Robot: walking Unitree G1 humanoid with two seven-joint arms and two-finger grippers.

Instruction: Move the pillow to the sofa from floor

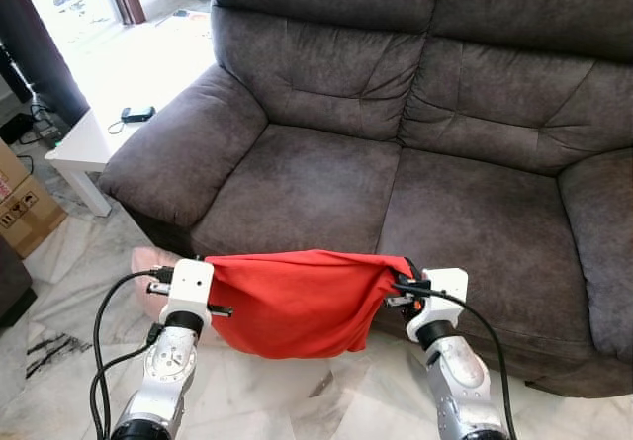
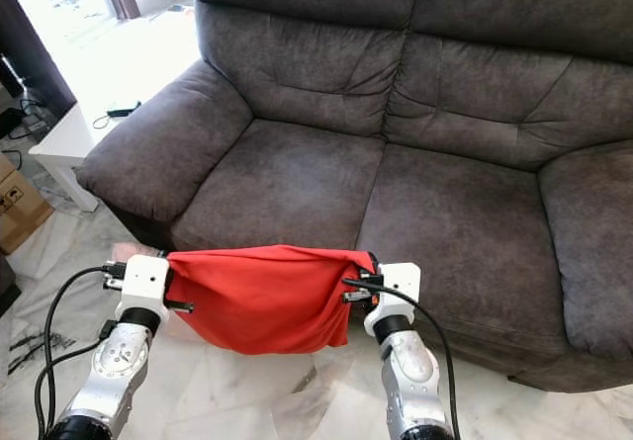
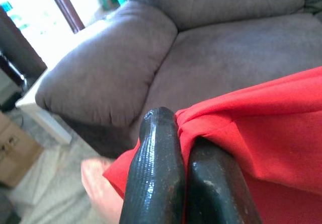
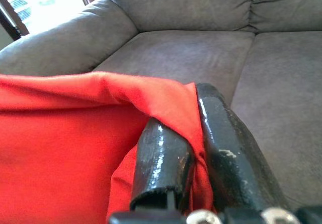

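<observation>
Red pillow [image 1: 297,307] hangs between both tools, off the floor, just in front of the near edge of the grey sofa [image 1: 326,178], not yet over the seat. Left tool [image 3: 181,148] is clamped on a bunched corner of the cover; right tool [image 4: 193,133] is clamped on the opposite corner, fabric pinched between its 2 fingers.

Risks, as a judgement: both grips look to be on thin fabric only, so the cover could slip out if the arms pull apart or jerk. The sagging bottom could catch on the sofa's front edge if not lifted high enough. Releasing too early would drop it back on the marble floor [image 1: 267,400].

Pillow looks soft and limp, top edge stretched taut, belly drooping, wrinkles gathered at each pinch. A white counter [image 1: 84,143] stands far left.
</observation>
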